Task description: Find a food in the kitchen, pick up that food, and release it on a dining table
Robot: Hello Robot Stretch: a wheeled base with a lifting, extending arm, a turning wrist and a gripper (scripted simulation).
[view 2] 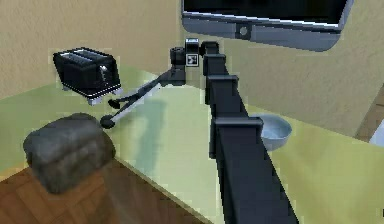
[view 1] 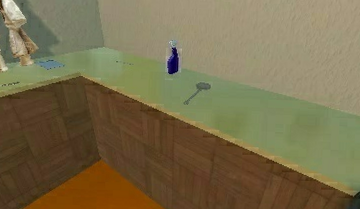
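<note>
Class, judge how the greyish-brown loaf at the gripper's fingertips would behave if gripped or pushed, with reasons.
The loaf looks broad and low, so lying flat on a counter it would likely slide, not tip. Its rounded, bread-like form suggests it is probably light and soft, denting under a firm grip.

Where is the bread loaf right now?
In the arm side view's lower left, the bread loaf is in the air at the gripper's fingertips, in front of the green counter's edge, just below the black toaster and left of the arm.
</note>
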